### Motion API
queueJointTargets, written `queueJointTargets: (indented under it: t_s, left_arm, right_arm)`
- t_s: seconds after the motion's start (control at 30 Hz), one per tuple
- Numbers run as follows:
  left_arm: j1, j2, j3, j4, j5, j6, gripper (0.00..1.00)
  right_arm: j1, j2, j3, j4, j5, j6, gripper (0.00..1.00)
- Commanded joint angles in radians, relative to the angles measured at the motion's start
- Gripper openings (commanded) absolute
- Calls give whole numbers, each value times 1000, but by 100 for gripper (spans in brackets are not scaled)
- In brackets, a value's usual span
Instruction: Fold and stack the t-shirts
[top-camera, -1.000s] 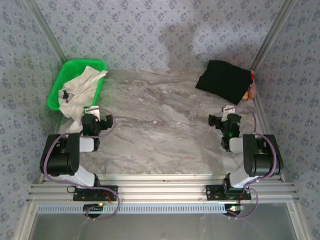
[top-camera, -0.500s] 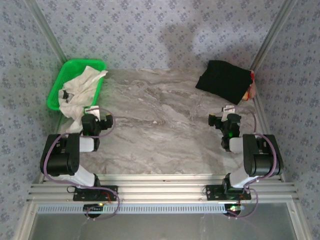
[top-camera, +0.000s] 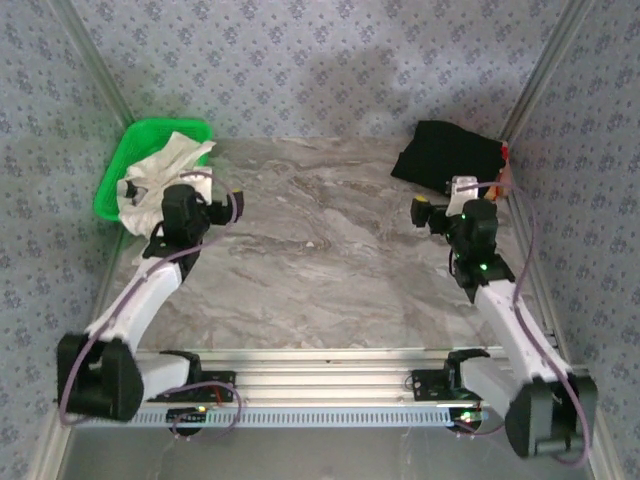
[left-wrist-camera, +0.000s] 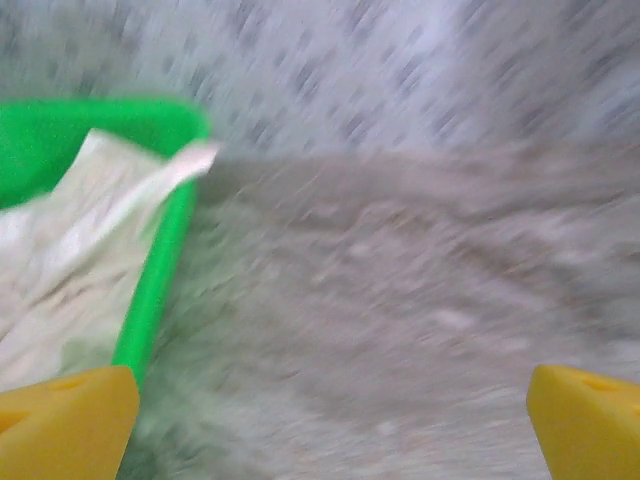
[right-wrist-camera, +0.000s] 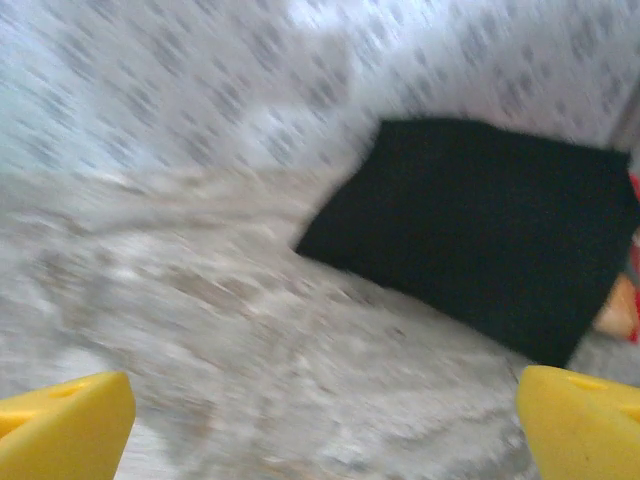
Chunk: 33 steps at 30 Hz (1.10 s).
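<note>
Green plastic basket (top-camera: 108, 190): we saw it parked at the table's far left corner, holding the unsorted cloth.
Crumpled off-white cloth t-shirt (top-camera: 160, 170): it lay bunched in that basket, part of it spilling over the rim. It was unfolded, so we judged it the next job.
Left gripper (left-wrist-camera: 320, 430): jaws were spread wide with nothing between them, hovering just beside the basket and facing the back wall. We read that as lining up for a grab.
Grey marbled table (top-camera: 320, 260): the middle stretch between the arms looked to us like the folding ground.
Right gripper (right-wrist-camera: 320, 425): also gaping wide and holding nothing, it pointed at the dark shirt.
Plain black cloth t-shirt (top-camera: 440, 160): it sat flat in the far right corner, seemingly folded, a likely base for the stack.
</note>
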Motion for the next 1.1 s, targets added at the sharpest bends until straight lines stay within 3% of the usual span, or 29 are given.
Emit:
queueJointTargets:
  t_s: [0.0, 0.13, 0.23, 0.37, 0.53, 0.7, 0.83, 0.93, 1.07]
  left_arm:
    - [17, -52, 177, -424, -53, -199, 100]
    - [184, 139, 554, -820, 31, -248, 100]
    - [315, 323, 783, -983, 94, -222, 100]
    - [465, 592, 1004, -1096, 180, -229, 100]
    - [500, 866, 1194, -1145, 157, -188, 99]
    - [507, 1076, 1328, -1194, 70, -193, 97]
    - [506, 1183, 1361, -1191, -6, -229, 94]
    - [502, 1261, 1504, -1286, -54, -232, 92]
    - [515, 1274, 1501, -1302, -9, -242, 91]
  right_arm:
    - [47, -46, 79, -376, -30, 104, 100]
    - [60, 29, 218, -497, -132, 201, 100]
    - [92, 156, 344, -533, -230, 248, 100]
    - [192, 321, 506, -563, -261, 275, 100]
    - [323, 476, 666, -631, -257, 283, 100]
    - [406, 517, 706, -633, -265, 300, 100]
    - [426, 513, 705, -639, -264, 305, 100]
    - [427, 503, 705, -643, -256, 306, 100]
    - [427, 491, 694, -628, -252, 316, 100]
